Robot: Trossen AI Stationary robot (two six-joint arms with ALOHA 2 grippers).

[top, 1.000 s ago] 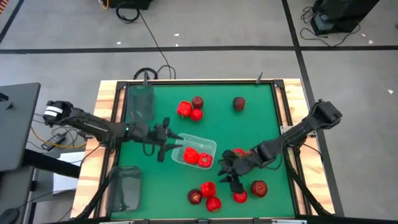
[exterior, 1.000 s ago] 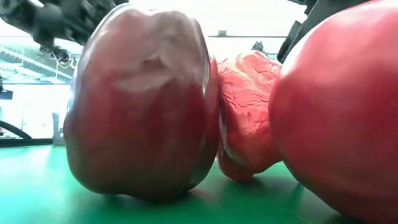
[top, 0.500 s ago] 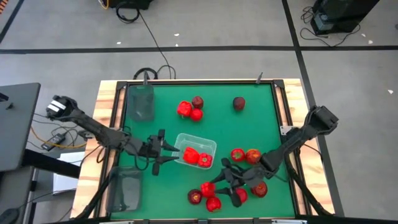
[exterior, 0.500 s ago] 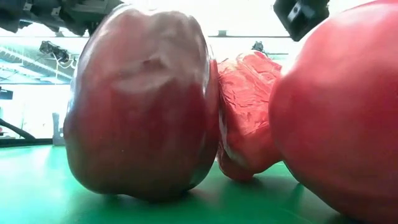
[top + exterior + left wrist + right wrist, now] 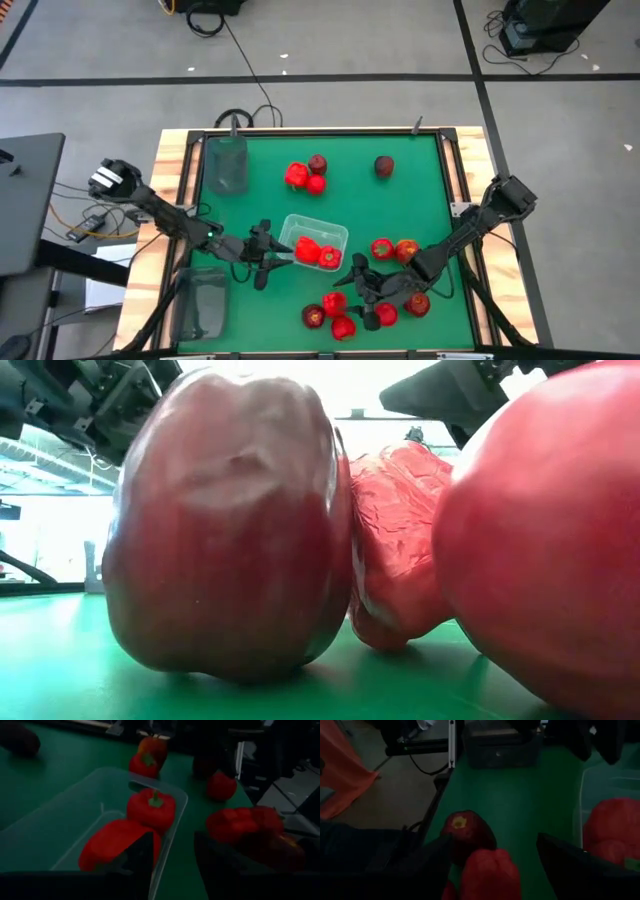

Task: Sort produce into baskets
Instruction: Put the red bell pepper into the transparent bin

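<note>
A clear bin [image 5: 300, 222] at mid-table holds two red peppers [image 5: 150, 810]. My left gripper [image 5: 268, 255] is open at the bin's near-left corner. My right gripper [image 5: 362, 292] is open and low over the near cluster of produce. Its fingers stand on either side of a red pepper [image 5: 487, 872] without visibly touching it. A maroon apple [image 5: 467, 832] lies just beyond that pepper. In the low view the apple [image 5: 230, 530], a pepper [image 5: 395, 550] and a round red fruit [image 5: 550, 540] fill the picture. My left gripper is at the clear bin's side wall [image 5: 167, 855] near a corner, slanting in from the table's left. I cannot tell whether either finger touches the wall. The bin rests flat on the table.
One smoky grey bin [image 5: 226, 165] stands at the far left, another [image 5: 200, 305] at the near left. Three fruits [image 5: 305, 175] and a maroon apple [image 5: 384, 165] lie at the far side. A red and a yellow-orange fruit [image 5: 395, 250] lie right of the clear bin, and another [image 5: 417, 303] lies near the front.
My left gripper has gone toward the table's near edge and come in at the clear bin's near-left corner. My right gripper has gone toward the near edge and a little left, down over the near cluster. The bin and produce have stayed put.
</note>
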